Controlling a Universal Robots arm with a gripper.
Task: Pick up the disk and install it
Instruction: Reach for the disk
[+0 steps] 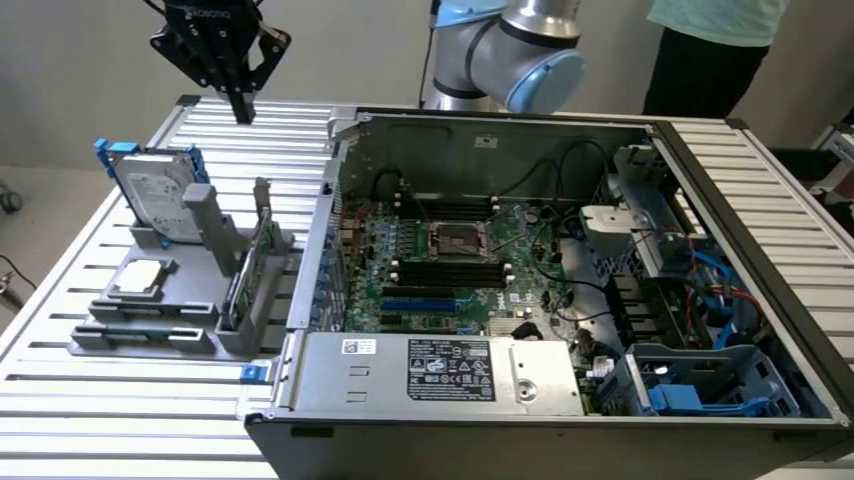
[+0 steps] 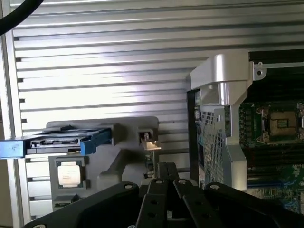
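The disk (image 1: 155, 196), a silver-grey hard drive with a white label in a bright blue bracket, stands upright on edge in a grey holder (image 1: 160, 300) at the exterior view's left. My black gripper (image 1: 243, 113) hangs in the air above and behind it, fingers pressed together with nothing between them. In the wrist view the disk (image 2: 61, 141) appears edge-on with its blue bracket ends showing, and my gripper (image 2: 167, 180) sits shut well clear of it.
An open computer case (image 1: 561, 270) with its motherboard fills the slatted metal table's (image 1: 80, 420) middle and right. A small silver processor chip (image 1: 140, 280) and a green circuit card (image 1: 243, 285) rest in the grey holder. A person stands behind the table (image 1: 707, 50).
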